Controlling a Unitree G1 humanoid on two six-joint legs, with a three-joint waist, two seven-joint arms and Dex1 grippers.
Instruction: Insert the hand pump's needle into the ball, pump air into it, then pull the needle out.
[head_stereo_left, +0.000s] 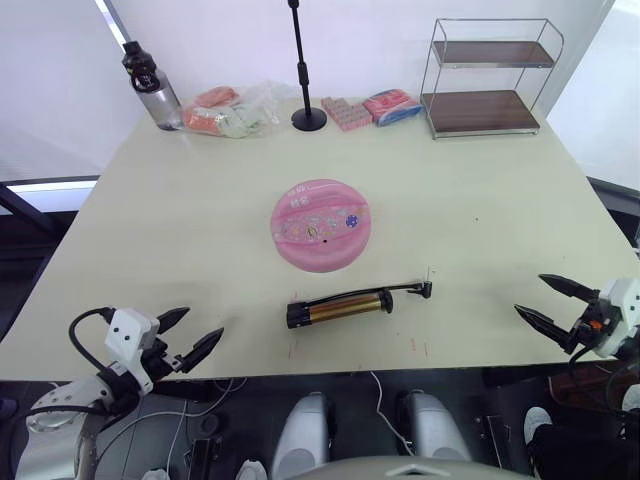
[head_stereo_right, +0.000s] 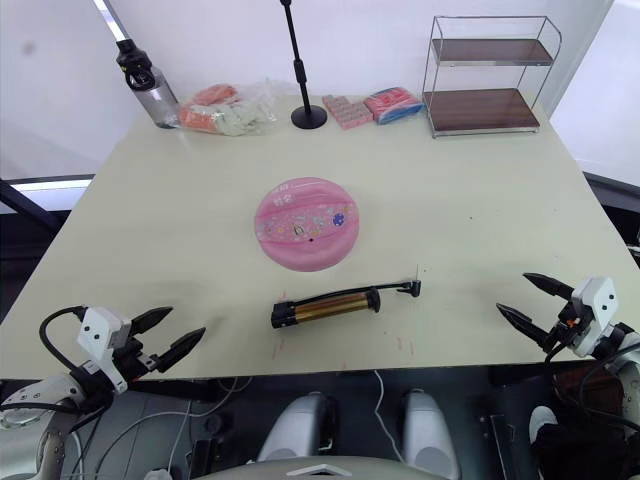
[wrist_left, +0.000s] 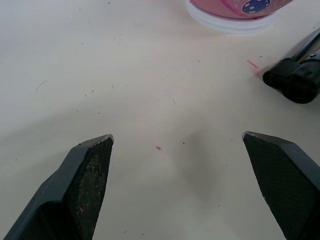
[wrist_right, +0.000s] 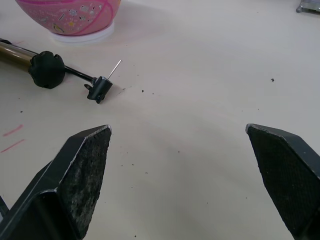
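Observation:
A flattened pink ball (head_stereo_left: 321, 224) with cartoon stickers on top rests on a white ring at the table's middle. Just in front of it lies the hand pump (head_stereo_left: 340, 307), a gold-bronze cylinder with black ends. Its thin black hose runs right to a small black fitting carrying the needle (wrist_right: 114, 69), which points up and away from the table. My left gripper (head_stereo_left: 187, 335) hovers open at the front left edge, well left of the pump. At the front right edge my right gripper (head_stereo_left: 553, 302) is open too, to the right of the needle. Neither holds anything.
Along the far edge stand a water bottle (head_stereo_left: 150, 86), a bag of snack packets (head_stereo_left: 229, 111), a black stand (head_stereo_left: 304, 68), pink packets (head_stereo_left: 371, 108) and a two-tier wire shelf (head_stereo_left: 485, 78). The table (head_stereo_left: 180, 230) drops off close in front of both grippers.

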